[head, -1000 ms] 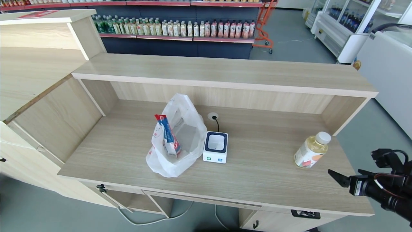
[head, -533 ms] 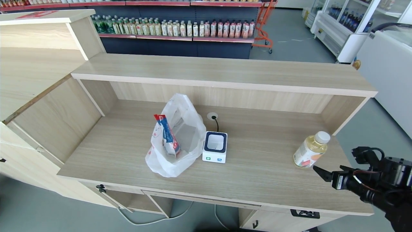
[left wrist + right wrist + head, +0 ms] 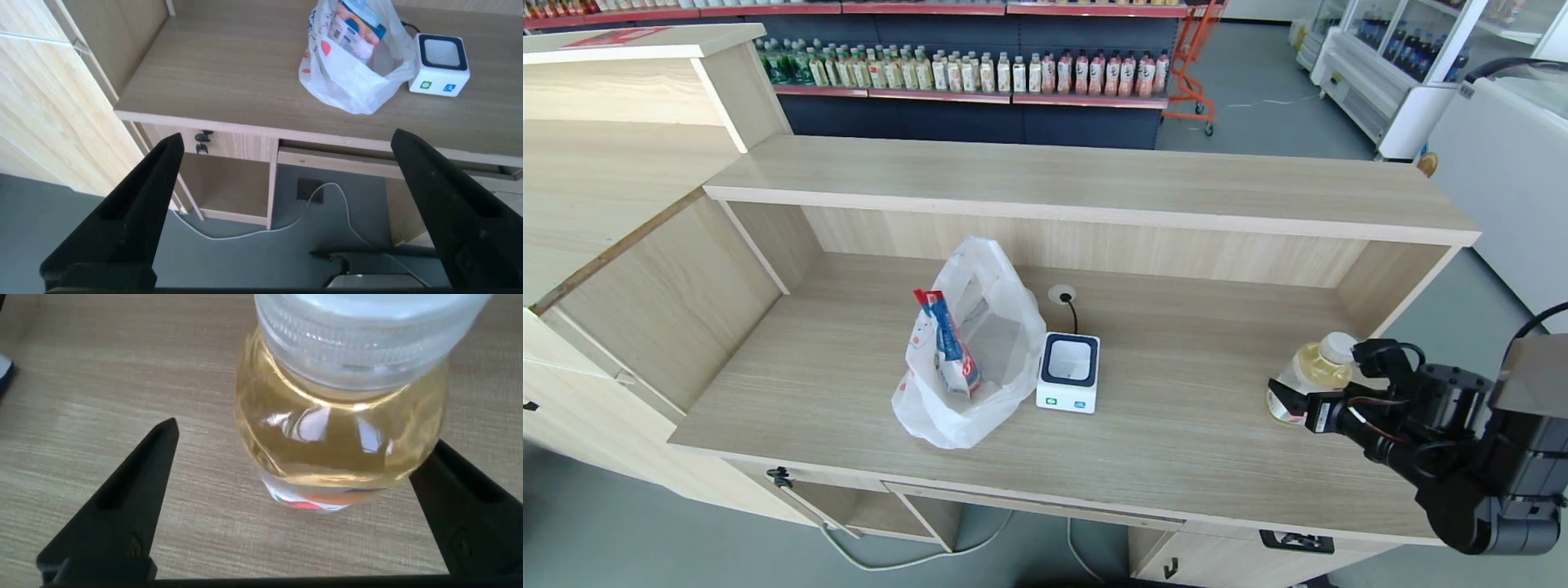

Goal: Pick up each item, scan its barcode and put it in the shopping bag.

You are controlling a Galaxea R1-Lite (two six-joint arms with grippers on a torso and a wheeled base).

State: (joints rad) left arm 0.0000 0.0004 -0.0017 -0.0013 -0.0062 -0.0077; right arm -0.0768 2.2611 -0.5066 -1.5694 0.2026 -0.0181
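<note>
A bottle of yellow drink [image 3: 1308, 376] with a white cap stands upright near the counter's right end. My right gripper [image 3: 1323, 373] is open around it, one finger on each side. In the right wrist view the bottle [image 3: 343, 416] sits between the spread fingers [image 3: 122, 514] of my right gripper [image 3: 304, 439], with a gap on the left only. A white shopping bag [image 3: 968, 351] stands open at the counter's middle, holding a red-and-blue snack packet [image 3: 947, 343]. The white scanner [image 3: 1068, 371] sits right beside it. My left gripper [image 3: 288, 140] is open and holds nothing, in front of the counter's edge; the bag [image 3: 351, 57] lies beyond it.
The wooden counter [image 3: 1176, 441] has a raised back ledge [image 3: 1094, 184] and side walls that box in the work surface. A black cable [image 3: 1072, 314] runs from the scanner [image 3: 441, 61] to a hole behind it. Store shelves with bottles [image 3: 980, 73] stand far behind.
My right gripper has moved forward and to the left from off the counter's right corner, and now straddles the bottle. The bottle, bag and scanner have not moved.
</note>
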